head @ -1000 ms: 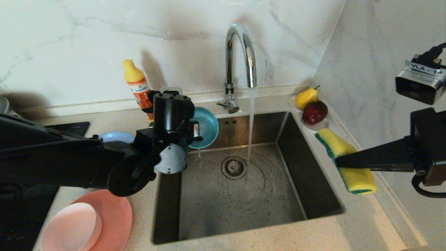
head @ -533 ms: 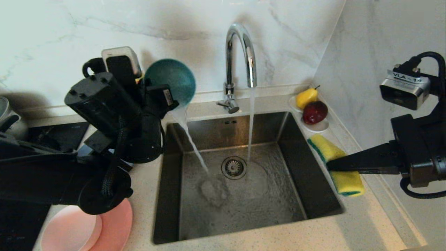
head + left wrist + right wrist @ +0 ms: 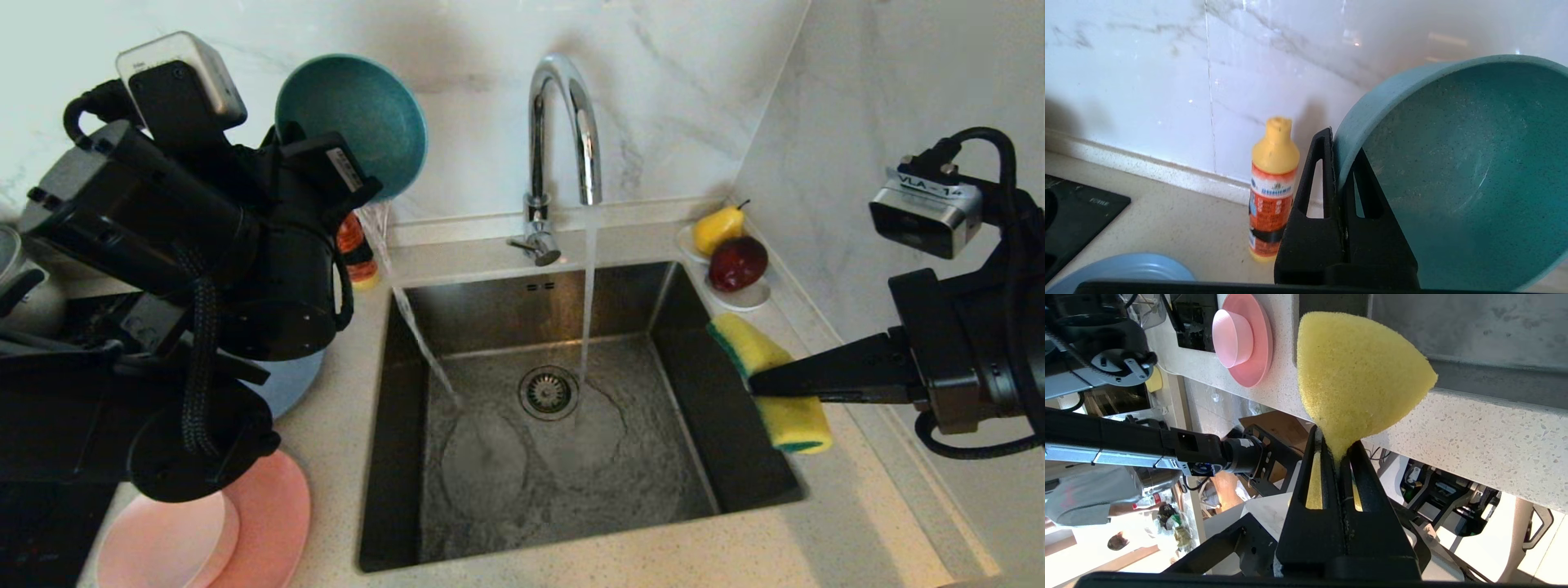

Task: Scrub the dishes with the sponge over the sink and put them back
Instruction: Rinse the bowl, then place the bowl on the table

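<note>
My left gripper (image 3: 347, 175) is shut on the rim of the teal bowl (image 3: 351, 114), held high and tipped by the wall at the sink's back left corner. Water streams from it into the sink (image 3: 490, 506). The left wrist view shows the rim pinched between the fingers (image 3: 1323, 163) and the bowl's inside (image 3: 1453, 175). My right gripper (image 3: 755, 382) is shut on the middle of the yellow sponge (image 3: 796, 420) over the sink's right rim; the foam bulges past the jaws (image 3: 1359, 371). The pink plate (image 3: 277, 514) carries the pale pink bowl (image 3: 163, 543); the grey-blue plate (image 3: 290, 380) lies behind my arm.
The tap (image 3: 563, 122) runs into the basin near the drain (image 3: 549, 392). A detergent bottle (image 3: 1271, 192) stands against the wall. A saucer with fruit (image 3: 731, 253) sits at the back right corner. A black hob (image 3: 1069, 216) and a steel pot (image 3: 16, 278) are at the left.
My left arm has lifted the teal bowl up and to the left from the sink's back corner and tipped it, so water now pours out. The sponge has shifted slightly toward the sink.
</note>
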Available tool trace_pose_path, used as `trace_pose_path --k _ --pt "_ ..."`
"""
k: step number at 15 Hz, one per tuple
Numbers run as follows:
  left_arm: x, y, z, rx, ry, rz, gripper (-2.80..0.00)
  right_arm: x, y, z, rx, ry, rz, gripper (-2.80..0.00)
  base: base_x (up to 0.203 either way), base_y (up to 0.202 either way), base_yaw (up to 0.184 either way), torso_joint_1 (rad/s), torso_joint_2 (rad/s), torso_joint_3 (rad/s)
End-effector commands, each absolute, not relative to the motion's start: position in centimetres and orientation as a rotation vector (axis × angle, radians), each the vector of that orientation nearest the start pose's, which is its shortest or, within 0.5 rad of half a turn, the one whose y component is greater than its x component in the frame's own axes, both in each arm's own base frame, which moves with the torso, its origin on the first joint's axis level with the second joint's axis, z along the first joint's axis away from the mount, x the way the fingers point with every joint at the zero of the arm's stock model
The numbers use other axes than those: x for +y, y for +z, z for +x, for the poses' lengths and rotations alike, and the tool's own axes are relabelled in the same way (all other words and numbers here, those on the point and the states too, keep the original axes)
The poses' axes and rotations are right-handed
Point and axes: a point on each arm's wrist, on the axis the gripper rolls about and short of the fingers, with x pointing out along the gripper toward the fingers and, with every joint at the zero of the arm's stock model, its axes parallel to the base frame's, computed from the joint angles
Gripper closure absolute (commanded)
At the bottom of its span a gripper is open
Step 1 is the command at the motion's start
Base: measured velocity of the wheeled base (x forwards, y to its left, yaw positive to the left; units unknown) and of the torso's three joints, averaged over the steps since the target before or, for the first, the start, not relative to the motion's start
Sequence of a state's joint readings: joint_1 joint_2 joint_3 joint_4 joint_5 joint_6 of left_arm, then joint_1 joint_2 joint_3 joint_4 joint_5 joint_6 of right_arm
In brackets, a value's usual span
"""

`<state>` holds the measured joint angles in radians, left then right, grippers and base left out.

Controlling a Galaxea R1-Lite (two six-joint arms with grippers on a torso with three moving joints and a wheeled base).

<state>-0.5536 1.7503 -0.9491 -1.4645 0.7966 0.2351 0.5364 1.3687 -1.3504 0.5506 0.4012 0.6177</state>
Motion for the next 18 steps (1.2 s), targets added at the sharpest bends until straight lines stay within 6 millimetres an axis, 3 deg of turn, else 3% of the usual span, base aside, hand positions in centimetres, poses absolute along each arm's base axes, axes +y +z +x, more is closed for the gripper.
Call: trace_pose_path --k 1,7,11,13,16,18 --pt "-14.3 28.9 26.2 -0.508 0.297 -0.208 0.0 11.1 31.1 16.8 0.855 0.697 0.518 0.0 0.0 0.0 0.0 0.0 0.0 0.0" --pt "-14.7 27.5 26.9 -0.457 0.297 -0.172 0.0 10.9 31.3 16.6 0.85 0.7 0.519 0.0 0.0 0.0 0.0 0.0 0.0 0.0" --pt "-15.4 23.6 27.9 -0.182 0.255 -0.005 0.0 10.3 31.9 15.5 0.822 0.712 0.522 0.0 0.0 0.0 0.0 0.0 0.0 0.0" --pt "-14.9 22.9 27.6 -0.028 0.242 0.038 0.0 9.9 31.7 15.0 0.819 0.711 0.519 0.0 0.0 0.0 0.0 0.0 0.0 0.0" --pt "-13.4 23.4 25.9 0.239 0.17 0.052 0.0 9.5 31.6 14.9 0.816 0.694 0.522 0.0 0.0 0.0 0.0 0.0 0.0 0.0" --pt "-11.8 26.3 24.9 0.369 0.109 -0.069 0.0 9.5 31.2 15.2 0.829 0.68 0.521 0.0 0.0 0.0 0.0 0.0 0.0 0.0"
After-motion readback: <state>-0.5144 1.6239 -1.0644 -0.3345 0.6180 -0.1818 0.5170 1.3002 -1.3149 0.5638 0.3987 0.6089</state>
